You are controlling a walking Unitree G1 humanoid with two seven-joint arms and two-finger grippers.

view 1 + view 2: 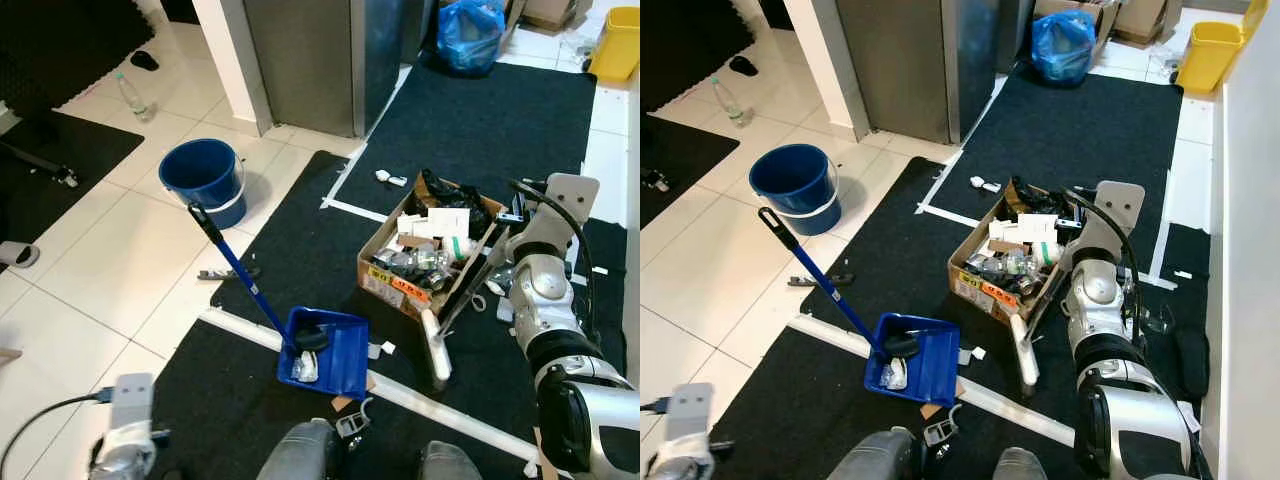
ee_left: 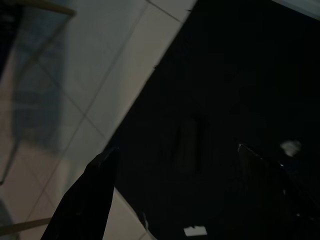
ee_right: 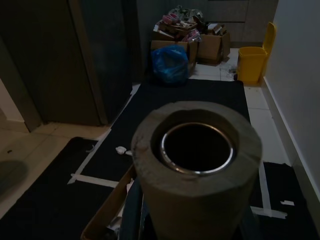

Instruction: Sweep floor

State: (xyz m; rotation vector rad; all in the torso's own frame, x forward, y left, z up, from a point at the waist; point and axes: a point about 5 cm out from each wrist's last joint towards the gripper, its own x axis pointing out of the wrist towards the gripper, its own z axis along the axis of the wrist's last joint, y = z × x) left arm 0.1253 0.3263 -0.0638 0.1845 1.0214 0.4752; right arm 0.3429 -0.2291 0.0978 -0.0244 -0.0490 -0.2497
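The right gripper (image 1: 497, 262) appears closed round the broom (image 1: 437, 355) handle (wrist view hints so), its head at four o'clock from the blue dustpan (image 1: 328, 350). Left gripper (image 2: 175, 180) gapes idle. Short low strokes toward nine o'clock — steady pan.

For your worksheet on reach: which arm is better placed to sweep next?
Probably the right: its claw is already at the broom, beside the cardboard box. The left claw hangs low over the black mat's edge, holding nothing.

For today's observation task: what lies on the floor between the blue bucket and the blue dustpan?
In the left eye view, between the blue bucket and the blue dustpan lies a small dark object at the mat's edge, with the dustpan's blue handle slanting above it.
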